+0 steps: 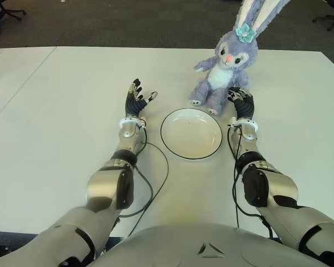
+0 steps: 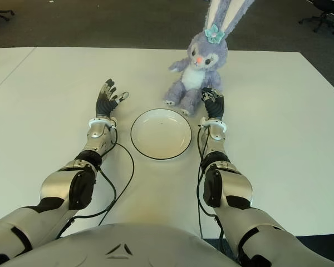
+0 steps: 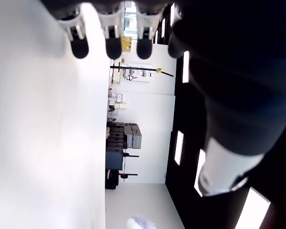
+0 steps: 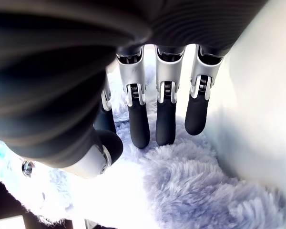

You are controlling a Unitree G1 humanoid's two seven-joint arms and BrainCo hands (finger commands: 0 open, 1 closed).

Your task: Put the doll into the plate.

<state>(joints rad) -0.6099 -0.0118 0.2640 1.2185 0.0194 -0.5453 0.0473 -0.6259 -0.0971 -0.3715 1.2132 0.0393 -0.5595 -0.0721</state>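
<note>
Right hand (image 1: 242,103), fingers open and holding nothing, is reaching at the doll (image 1: 228,69) sitting beyond the plate (image 1: 191,133); left hand (image 1: 137,100) is lying open left of the plate

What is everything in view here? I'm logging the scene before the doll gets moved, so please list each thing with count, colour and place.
doll: one, lavender rabbit with white belly and a teal flower on its head, sitting upright on the table beyond the plate, toward the robot's right.
plate: one, white with a dark rim, empty, on the table between the two hands.
table: one, white, spanning the view.
office chairs: parts of two, dark, on the dark floor behind the table at the far corners.
left hand: one, black and silver, fingers spread, holding nothing, left of the plate.
right hand: one, black and silver, fingers extended at the doll's leg, not closed on it.
</note>
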